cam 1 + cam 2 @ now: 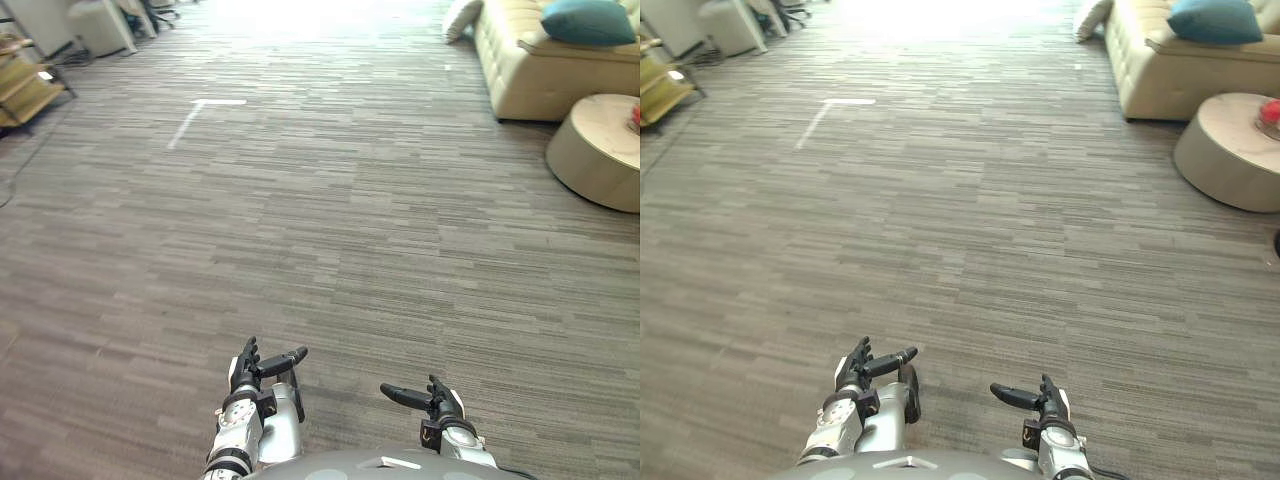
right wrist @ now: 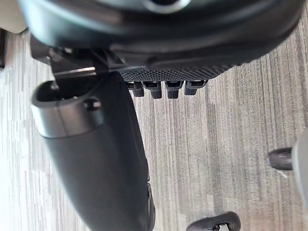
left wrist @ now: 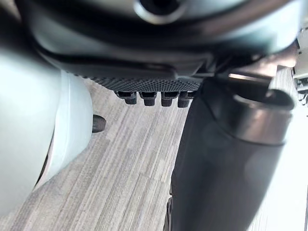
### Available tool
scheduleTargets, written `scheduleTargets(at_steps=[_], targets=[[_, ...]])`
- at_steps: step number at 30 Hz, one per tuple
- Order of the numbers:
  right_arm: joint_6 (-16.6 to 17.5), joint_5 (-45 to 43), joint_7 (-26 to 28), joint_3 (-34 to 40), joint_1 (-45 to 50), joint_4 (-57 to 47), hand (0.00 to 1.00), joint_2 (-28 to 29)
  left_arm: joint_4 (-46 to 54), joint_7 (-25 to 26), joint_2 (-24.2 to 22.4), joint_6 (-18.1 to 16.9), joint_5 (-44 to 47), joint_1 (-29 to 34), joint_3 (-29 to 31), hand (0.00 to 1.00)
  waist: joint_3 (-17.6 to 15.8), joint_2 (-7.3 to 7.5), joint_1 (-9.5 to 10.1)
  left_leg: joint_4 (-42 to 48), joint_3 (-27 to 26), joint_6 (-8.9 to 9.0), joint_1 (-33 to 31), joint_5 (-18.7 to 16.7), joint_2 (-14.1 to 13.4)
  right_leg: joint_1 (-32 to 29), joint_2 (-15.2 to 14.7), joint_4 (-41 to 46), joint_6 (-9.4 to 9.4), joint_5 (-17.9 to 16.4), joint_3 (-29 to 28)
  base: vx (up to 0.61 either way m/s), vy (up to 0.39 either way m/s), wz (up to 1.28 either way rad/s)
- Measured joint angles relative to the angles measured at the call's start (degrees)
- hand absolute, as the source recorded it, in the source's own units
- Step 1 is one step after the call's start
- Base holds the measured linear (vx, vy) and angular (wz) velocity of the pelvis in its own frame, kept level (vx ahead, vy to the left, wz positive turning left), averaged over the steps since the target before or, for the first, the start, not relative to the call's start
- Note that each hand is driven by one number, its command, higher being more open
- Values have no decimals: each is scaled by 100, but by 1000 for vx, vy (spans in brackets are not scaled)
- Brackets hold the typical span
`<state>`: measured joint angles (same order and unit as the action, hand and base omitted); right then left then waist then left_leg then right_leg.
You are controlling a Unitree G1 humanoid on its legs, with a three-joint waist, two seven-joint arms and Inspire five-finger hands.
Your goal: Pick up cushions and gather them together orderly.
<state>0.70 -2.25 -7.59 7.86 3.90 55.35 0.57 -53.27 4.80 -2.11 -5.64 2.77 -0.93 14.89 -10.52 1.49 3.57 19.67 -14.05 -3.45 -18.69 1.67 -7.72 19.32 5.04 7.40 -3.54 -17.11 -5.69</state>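
Observation:
A teal cushion [image 1: 588, 22] lies on the cream sofa [image 1: 530, 75] at the far right. A white cushion [image 1: 460, 18] leans on the floor against the sofa's far end. Both are far ahead of my hands. My left hand [image 1: 246, 373] is low in front of me, fingers straight, thumb out, holding nothing. My right hand [image 1: 436, 400] is beside it, also open and empty. In the left wrist view my left fingers [image 3: 154, 97] reach over bare floor, and in the right wrist view my right fingers [image 2: 166, 89] do the same.
A round beige low table [image 1: 598, 155] stands before the sofa with a red thing [image 1: 1271, 112] on it. White tape [image 1: 205, 108] marks the grey plank floor ahead. A wooden shelf [image 1: 20, 88] and white furniture [image 1: 100, 25] stand at the far left.

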Motion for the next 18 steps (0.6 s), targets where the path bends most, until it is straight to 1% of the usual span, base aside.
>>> scheduleTargets(at_steps=[1, 2, 3, 4, 5, 6, 7, 8, 9, 10, 11, 12, 13, 14, 15, 16, 17, 18], targets=[[-3, 1, 5, 2, 79, 28, 100, 60, -99, -1, 103, 25, 0, -34, -6, 100, 77, 194, 0, 166, -142, 99, 175, -10, 116, -294, -187, 988, 260, -168, 140, 623, 206, -32], [-18, 24, 9, 12, 136, 48, 100, 107, -107, 10, 196, 53, 0, -41, -24, 100, 90, 421, 2, 105, -286, 34, 486, -208, 279, -1051, -418, 2882, 435, -4, 428, 609, 190, -23], [-14, 12, 13, 33, 151, 25, 100, 122, -130, 26, 227, 63, 0, -43, -50, 100, 90, 498, -7, 51, -279, 74, 653, -352, 384, -1465, -577, 3792, 546, 391, 556, 593, 153, 0], [-7, 36, 24, 50, 137, 4, 100, 109, -249, 60, 269, 99, 1, -78, -72, 100, 49, 488, -84, -42, -237, 282, 980, -631, 495, -2016, -873, 5032, 554, 935, 771, 470, 79, 7], [4, 102, 29, 45, 109, -9, 100, 92, -340, 91, 293, 148, 2, -100, -98, 100, 44, 513, -87, -48, -231, 262, 1200, -792, 556, -2249, -1036, 5490, 464, 824, 874, 719, 103, -4], [27, 189, 96, -9, 110, -121, 100, -36, -452, 133, 281, 187, 2, -104, -131, 100, -22, 374, -102, -118, -222, 286, 1750, -1123, 539, -2592, -1160, 5844, 325, 558, 1025, 703, 75, -16], [57, 221, 106, -3, 124, -186, 100, -71, -452, 146, 266, 198, 5, -73, -131, 100, -30, 277, -111, -215, -209, 344, 2027, -1254, 494, -2809, -1176, 5810, 297, 426, 1114, 825, 37, -10], [123, 217, 102, 9, 129, -316, 100, -121, -456, 160, 254, 198, 22, 17, -186, 100, -39, 143, -147, -412, -140, 423, 2488, -1423, 350, -3246, -1176, 5415, 233, 173, 1405, 589, -27, 11], [141, 218, 90, 12, 109, -345, 100, -133, -466, 173, 261, 198, 51, 32, -258, 100, -51, 117, -178, -502, -97, 444, 2657, -1464, 285, -3426, -1184, 5138, 212, 103, 1552, 619, -102, 31], [174, 220, 78, 11, 43, -340, 100, -139, -491, 173, 264, 198, 58, 37, -315, 100, -60, 106, -207, -702, -33, 518, 2896, -1533, 183, -3759, -1197, 4519, 207, 93, 1758, 491, -121, 32], [181, 219, 80, 12, -1, -335, 100, -139, -505, 168, 268, 198, 60, 36, -342, 100, -66, 114, -221, -826, 9, 579, 3015, -1570, 134, -3937, -1201, 4050, 283, 147, 1807, 621, -207, 43], [194, 218, 85, 8, -45, -332, 100, -129, -561, 148, 275, 202, 60, 20, -408, 100, -68, 157, -259, -1040, 84, 739, 3250, -1666, 98, -4094, -1209, 2972, 564, 408, 1742, 649, -256, 48], [187, 188, 109, 61, -75, -314, 100, -111, -658, 132, 331, 202, 49, 20, -524, 100, -73, 227, -285, -1209, 246, 860, 3549, -1760, 121, -4035, -1236, 2590, 201, 1064, 1736, 690, -280, 41], [186, 209, 113, 110, -132, -259, 100, -118, -775, 108, 290, 209, 45, -53, -568, 100, -84, 104, -276, -1261, 371, 772, 3645, -1745, 64, -3997, -1165, 2739, 58, 910, 1786, 716, -277, 27], [178, 220, 103, 145, -153, -239, 100, -158, -775, 46, 192, 216, 39, -60, -594, 100, -59, 22, -274, -1196, 540, 702, 3609, -1622, 84, -3998, -1150, 2918, 28, 616, 1803, 689, -255, 16], [185, 211, 98, 246, -154, -221, 100, -163, -752, 15, 113, 205, 31, -63, -640, 100, -59, -27, -279, -965, 576, 804, 3566, -1506, 88, -3919, -1170, 3057, -69, 377, 1871, 650, -237, 28], [115, 197, 101, 355, -152, -201, 100, -154, -751, 16, 32, 201, -13, -57, -655, 100, -31, -120, -312, -413, 606, 950, 3440, -1429, -50, -3673, -1117, 3025, -141, 157, 2025, 683, -274, 45], [96, 216, 97, 336, -126, -199, 100, -169, -752, 13, -17, 201, -14, -45, -666, 100, -10, -161, -383, 376, 828, 1149, 3156, -1363, -158, -3396, -1071, 2877, -134, 39, 2166, 527, -223, 58]])
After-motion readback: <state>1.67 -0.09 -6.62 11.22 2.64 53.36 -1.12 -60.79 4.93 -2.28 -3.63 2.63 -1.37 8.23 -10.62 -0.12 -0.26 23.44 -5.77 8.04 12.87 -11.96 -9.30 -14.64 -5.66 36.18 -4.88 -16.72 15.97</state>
